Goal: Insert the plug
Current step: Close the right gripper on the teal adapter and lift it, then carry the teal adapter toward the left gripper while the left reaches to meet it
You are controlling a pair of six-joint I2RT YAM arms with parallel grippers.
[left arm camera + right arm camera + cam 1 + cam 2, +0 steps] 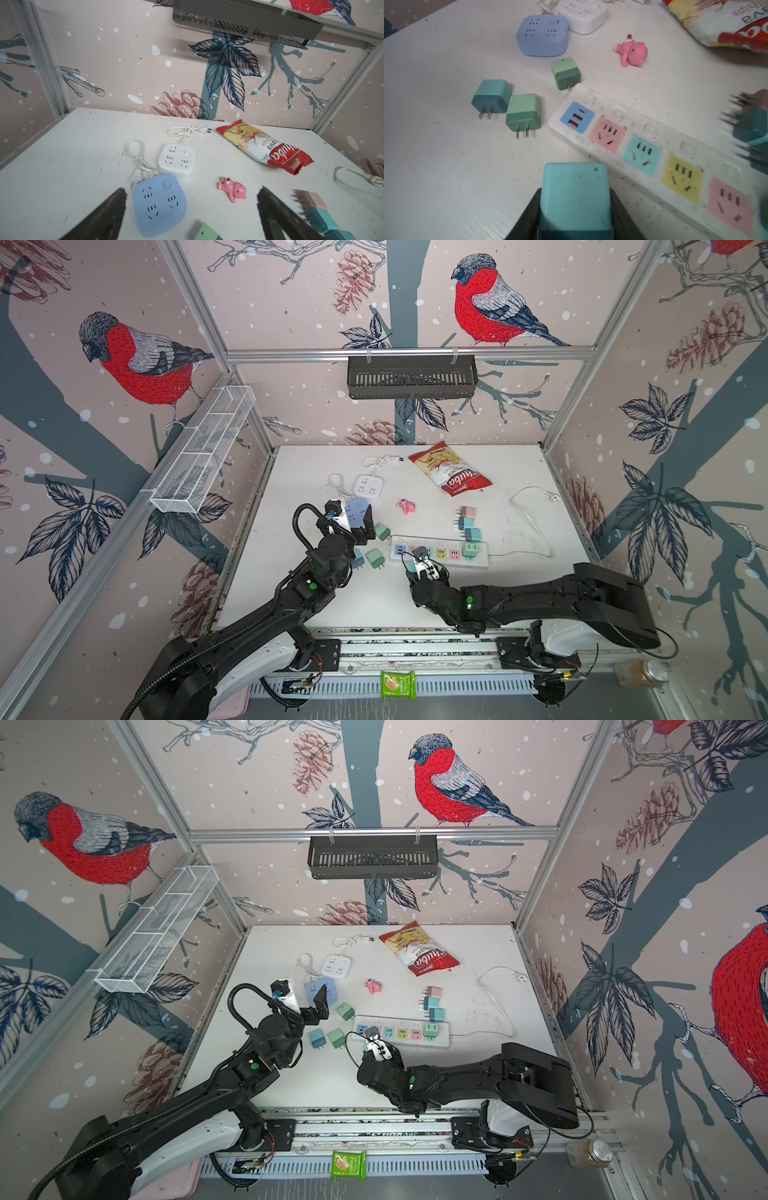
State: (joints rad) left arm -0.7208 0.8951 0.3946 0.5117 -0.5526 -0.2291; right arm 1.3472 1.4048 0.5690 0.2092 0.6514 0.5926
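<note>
- Right gripper had its fingers pinching the teal plug, up near the USB end of the power strip. Not in a socket yet.
- Looked like the carry-over step to me. Next it'd need to bring the plug up to the open left gripper, for a handover.
- Left gripper hung spread wide, holding nothing.
- Black basket and wire basket on the walls: couldn't spot anything in either.
</note>
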